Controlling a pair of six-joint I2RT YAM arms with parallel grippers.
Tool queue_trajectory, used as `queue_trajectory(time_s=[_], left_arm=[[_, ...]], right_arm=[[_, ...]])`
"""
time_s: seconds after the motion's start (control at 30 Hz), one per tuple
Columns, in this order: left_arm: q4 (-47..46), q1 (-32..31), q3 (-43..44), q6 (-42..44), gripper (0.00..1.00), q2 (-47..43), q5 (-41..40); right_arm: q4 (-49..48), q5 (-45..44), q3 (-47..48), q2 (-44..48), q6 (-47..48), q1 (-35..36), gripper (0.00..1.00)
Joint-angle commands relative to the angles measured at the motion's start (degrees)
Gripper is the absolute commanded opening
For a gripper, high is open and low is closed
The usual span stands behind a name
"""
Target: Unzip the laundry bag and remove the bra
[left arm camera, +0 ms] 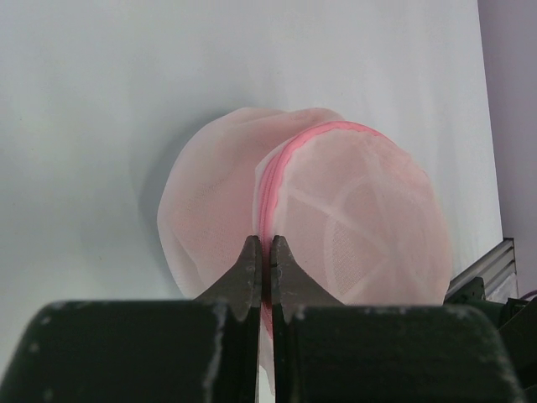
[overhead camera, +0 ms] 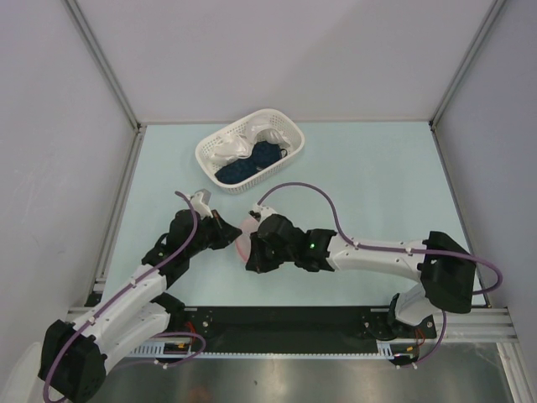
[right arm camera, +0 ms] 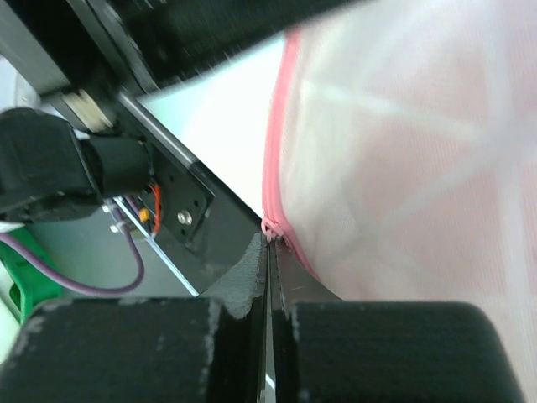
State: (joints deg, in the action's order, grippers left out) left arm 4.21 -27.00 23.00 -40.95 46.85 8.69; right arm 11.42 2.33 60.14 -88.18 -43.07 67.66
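Pale table [overhead camera: 377, 168], mid near edge: we pinch the bag [left arm camera: 352, 218] — left fingers [left arm camera: 246, 273] clamped on its zip [left arm camera: 267, 201] to brace it, right fingers [right arm camera: 250, 273] closed on what seems the pull [right arm camera: 270, 227].

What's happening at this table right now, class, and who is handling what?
Both arms are working on the laundry bag. The left gripper and right gripper are each pinched shut on its pink zip edging. The bag looks zipped; no bra is out yet. A white basket sits behind, untouched.
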Motion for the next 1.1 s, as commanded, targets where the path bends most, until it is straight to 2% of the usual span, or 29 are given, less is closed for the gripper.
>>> queue_trajectory(time_s=[0.0, 0.33, 0.5, 0.57, 0.6, 0.63, 0.67, 0.7, 0.8, 1.07], left_arm=[[-1.0, 0.7, 2.3, 1.7, 0.0, 0.3, -2.4], [-0.8, 0.9, 2.7, 2.1, 0.0, 0.6, -2.6], [-0.7, 0.9, 2.8, 2.2, 0.02, 0.2, -2.4], [-0.3, 0.9, 2.9, 2.1, 0.15, -0.3, -1.9], [-0.3, 0.9, 2.8, 2.1, 0.33, -0.4, -1.7], [-0.1, 0.9, 2.7, 2.0, 0.42, -0.7, -1.4], [-0.1, 1.0, 2.6, 1.9, 0.59, -1.1, -0.9], [0.0, 0.9, 2.4, 1.7, 0.63, -1.4, -0.8], [0.2, 0.9, 1.5, 1.0, 0.7, -2.7, -0.2], [1.2, 0.8, -2.9, -1.6, 0.7, -6.9, 1.1]], right_arm=[[3.5, -0.9, -1.9, 3.9, -1.5, 1.2, 0.0], [7.2, -5.2, -5.3, 8.8, -2.6, 1.2, 0.0], [6.3, -5.2, -4.5, 7.7, -2.2, 1.2, 0.0], [5.8, -4.9, -3.7, 6.9, -1.8, 1.0, 0.0], [5.0, -4.4, -3.5, 6.5, -1.8, 1.1, 0.0], [4.6, -4.2, -3.3, 5.7, -1.7, 1.0, 0.0], [4.2, -3.7, -2.8, 5.3, -1.4, 1.1, 0.0], [3.4, -3.5, -2.5, 4.8, -1.2, 1.1, 0.0], [2.3, -2.9, -0.7, 2.7, -0.4, 1.1, 0.0], [-0.4, -0.4, 5.0, -3.7, 2.0, 0.9, 0.0]])
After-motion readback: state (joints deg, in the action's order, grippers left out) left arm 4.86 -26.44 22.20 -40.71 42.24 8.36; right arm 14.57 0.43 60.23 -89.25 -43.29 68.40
